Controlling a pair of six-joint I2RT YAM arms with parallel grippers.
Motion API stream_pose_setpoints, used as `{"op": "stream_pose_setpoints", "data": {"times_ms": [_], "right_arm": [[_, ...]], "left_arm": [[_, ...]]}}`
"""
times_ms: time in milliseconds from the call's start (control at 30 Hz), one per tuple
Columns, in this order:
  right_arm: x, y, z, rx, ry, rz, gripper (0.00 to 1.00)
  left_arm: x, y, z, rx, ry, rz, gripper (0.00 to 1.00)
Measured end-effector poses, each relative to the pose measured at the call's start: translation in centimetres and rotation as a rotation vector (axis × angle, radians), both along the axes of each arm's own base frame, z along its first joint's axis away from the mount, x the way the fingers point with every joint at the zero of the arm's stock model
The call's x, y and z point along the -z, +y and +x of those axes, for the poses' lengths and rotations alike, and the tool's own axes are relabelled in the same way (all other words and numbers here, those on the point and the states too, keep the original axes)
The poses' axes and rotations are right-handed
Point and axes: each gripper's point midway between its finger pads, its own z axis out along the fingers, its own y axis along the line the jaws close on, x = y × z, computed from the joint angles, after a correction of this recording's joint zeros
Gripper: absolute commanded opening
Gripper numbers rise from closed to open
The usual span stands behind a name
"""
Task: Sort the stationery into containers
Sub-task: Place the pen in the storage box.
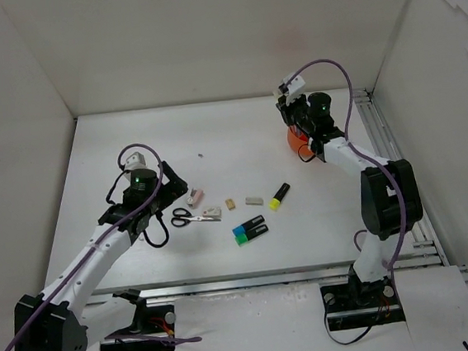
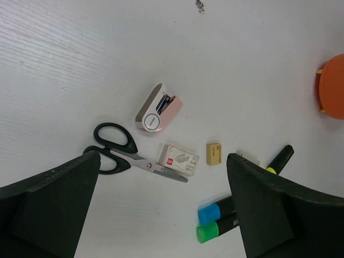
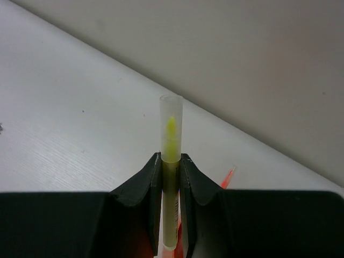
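The thin pen (image 3: 171, 129), yellow-green under a clear cap, stands upright, pinched between the pressed-together fingers of the right gripper (image 3: 171, 161). Seen from above, that gripper hangs right over the orange cup (image 1: 295, 141), which sits toward 2 o'clock from the table's middle. An orange glow under the fingers suggests the cup, and the pen's lower end shows between the fingers, still above the rim. Another reddish pen (image 3: 228, 176) pokes out at 4 o'clock of the grip.

The cup looks small and light and the pen tall. Let go off-centre, the pen could lean hard on the rim and tip the cup, or slide out beside it. Lifting away, the fingers might snag the reddish pen.

At 8 o'clock from the cup, well apart, lie three highlighters (image 1: 251, 229), a beige eraser (image 2: 214, 153), a small box (image 2: 179, 159) and scissors (image 2: 118, 153). The left gripper (image 2: 161, 215) is spread wide above them. The scissor blades touch the box, so closing there may shove it.
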Motion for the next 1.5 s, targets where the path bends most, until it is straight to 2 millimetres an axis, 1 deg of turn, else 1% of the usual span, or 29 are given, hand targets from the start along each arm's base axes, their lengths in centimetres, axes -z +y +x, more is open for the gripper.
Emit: {"op": "stream_pose_setpoints", "data": {"times_ms": [167, 233, 300, 433, 533, 633, 767, 900, 933, 1067, 1200, 1233, 1300, 1333, 1500], "right_arm": [[5.4, -1.2, 1.5, 0.005, 0.068, -0.074, 0.00], [7.0, -1.9, 1.8, 0.005, 0.095, -0.083, 0.00], [8.0, -2.7, 2.2, 0.009, 0.108, -0.084, 0.00], [8.4, -3.9, 2.8, 0.019, 0.101, -0.084, 0.01], [8.5, -4.4, 3.1, 0.018, 0.093, -0.080, 0.05], [8.7, -4.5, 3.2, 0.009, 0.086, -0.076, 0.08], [9.5, -4.2, 3.2, -0.009, 0.096, -0.074, 0.11], [10.0, -4.0, 3.3, -0.019, 0.102, -0.067, 0.15], [10.1, -4.0, 3.3, -0.020, 0.103, -0.065, 0.18], [10.3, -3.8, 3.3, -0.023, 0.106, -0.053, 0.21], [10.9, -3.8, 2.9, -0.020, 0.115, -0.041, 0.29], [11.2, -3.8, 2.7, -0.020, 0.121, -0.039, 0.34], [11.7, -3.9, 2.4, -0.019, 0.128, -0.036, 0.39], [11.7, -3.8, 2.4, -0.018, 0.126, -0.035, 0.43], [11.3, -4.0, 2.1, -0.003, 0.126, -0.012, 0.47]], "left_arm": [[2.0, 0.2, 0.2, -0.006, 0.063, 0.021, 1.00], [2.7, 0.0, 0.4, -0.001, 0.089, 0.026, 0.99], [3.1, -0.3, 0.7, 0.004, 0.110, 0.030, 0.99], [3.2, -0.6, 1.4, 0.011, 0.124, 0.027, 1.00], [3.2, -0.6, 1.4, 0.009, 0.128, 0.026, 1.00], [3.3, -0.4, 1.4, 0.004, 0.136, 0.026, 0.99], [3.5, -0.1, 1.2, -0.006, 0.150, 0.027, 0.99], [3.3, 0.0, 1.0, -0.017, 0.150, 0.017, 1.00], [3.2, 0.0, 0.9, -0.021, 0.148, 0.014, 1.00], [2.6, 0.3, 0.7, -0.038, 0.134, 0.009, 1.00], [2.1, 0.8, 0.3, -0.058, 0.126, 0.008, 0.99], [2.0, 0.9, 0.1, -0.062, 0.124, 0.008, 0.99], [2.0, 1.1, -0.1, -0.068, 0.124, 0.010, 0.99], [2.0, 1.2, -0.3, -0.071, 0.126, 0.012, 0.99], [2.1, 1.4, -0.7, -0.077, 0.133, 0.014, 1.00]]}}
